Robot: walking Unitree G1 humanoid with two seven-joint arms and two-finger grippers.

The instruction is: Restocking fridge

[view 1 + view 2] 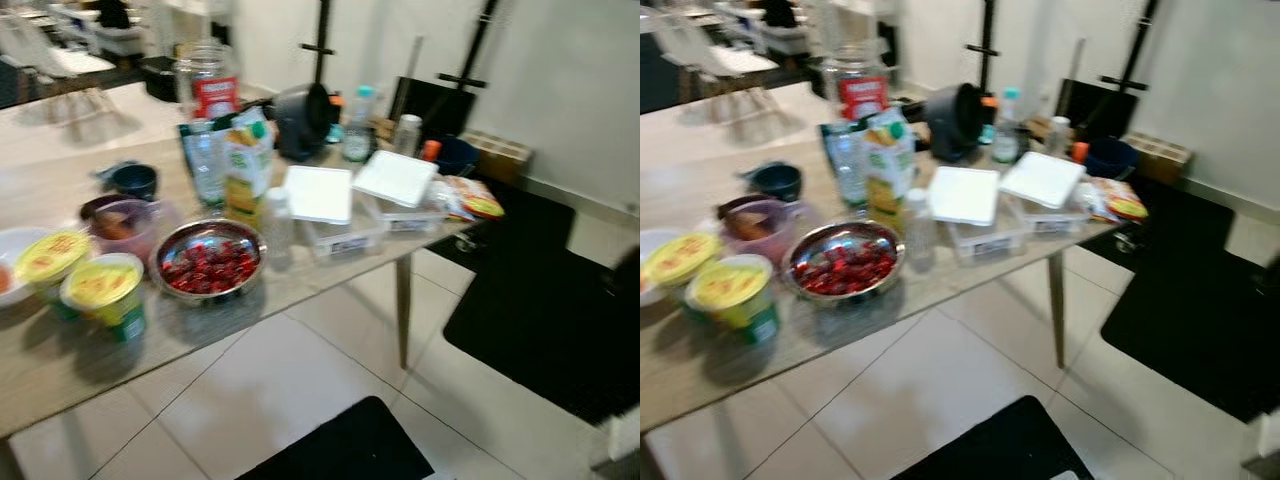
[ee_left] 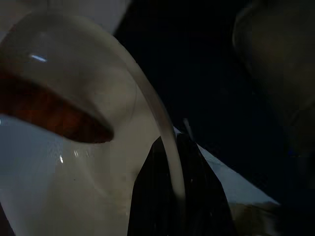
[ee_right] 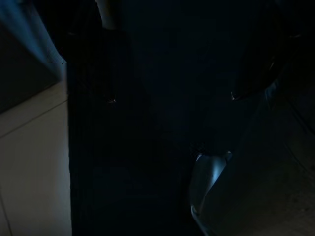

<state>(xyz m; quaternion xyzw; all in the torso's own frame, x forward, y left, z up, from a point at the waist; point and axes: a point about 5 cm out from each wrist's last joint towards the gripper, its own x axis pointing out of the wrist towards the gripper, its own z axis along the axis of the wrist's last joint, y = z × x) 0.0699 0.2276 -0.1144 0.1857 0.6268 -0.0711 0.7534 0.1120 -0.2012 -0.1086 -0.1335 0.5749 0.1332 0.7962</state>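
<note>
Groceries cover the wooden table (image 1: 60,375) ahead of me, and I read them left to right. At the far left edge a white bowl (image 1: 12,262) sits beside two yellow-lidded tubs (image 1: 103,290), the nearer one close to the table's front edge. Behind them stand a pink plastic container (image 1: 122,228) and a small dark cup (image 1: 134,180). A steel bowl of red berries (image 1: 210,260) sits near the front, just left of centre. Behind it a juice carton (image 1: 248,165) with yellow and green print stands upright against a clear bottle (image 1: 206,160) and a tall jar with a red label (image 1: 208,85). To the right lie two clear boxes with white lids (image 1: 318,195), then a dark round appliance (image 1: 300,120) and more bottles at the far side. A colourful packet (image 1: 470,198) lies at the right corner. Black mats (image 1: 545,320) lie on the tiled floor to the right.

My left gripper (image 2: 172,196) pinches the rim of a translucent white bowl (image 2: 74,162) with something reddish inside. My right wrist view is too dark; I cannot tell how those jaws stand.
</note>
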